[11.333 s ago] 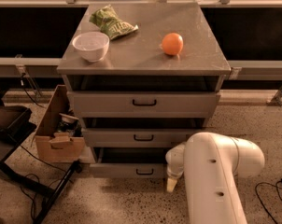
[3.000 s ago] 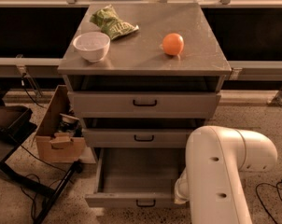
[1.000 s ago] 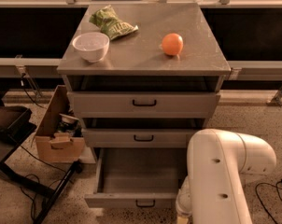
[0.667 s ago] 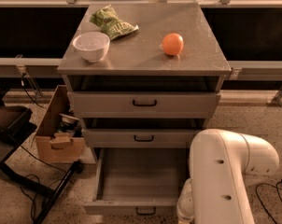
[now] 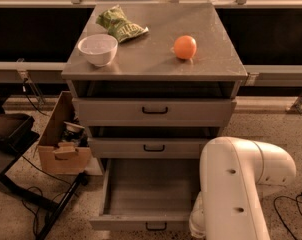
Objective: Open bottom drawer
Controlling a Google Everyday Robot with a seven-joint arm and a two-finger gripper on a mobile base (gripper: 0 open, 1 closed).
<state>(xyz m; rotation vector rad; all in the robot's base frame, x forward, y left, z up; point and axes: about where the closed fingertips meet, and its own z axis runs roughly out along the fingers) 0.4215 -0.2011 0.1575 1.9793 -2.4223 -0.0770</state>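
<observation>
The bottom drawer of the grey metal cabinet stands pulled far out, its empty inside showing. Its small black loop handle is on the front panel near the picture's lower edge. The middle drawer and the top drawer above it are closed. My white arm fills the lower right, bending down beside the open drawer's right front corner. The gripper is just visible below the arm, at the picture's lower edge.
On the cabinet top sit a white bowl, a green crumpled bag and an orange. A cardboard box with clutter stands on the floor at the left, beside a black stand and cables.
The bottom drawer went from nearly closed to pulled far out. My arm has drawn back toward the picture's lower edge with it.
</observation>
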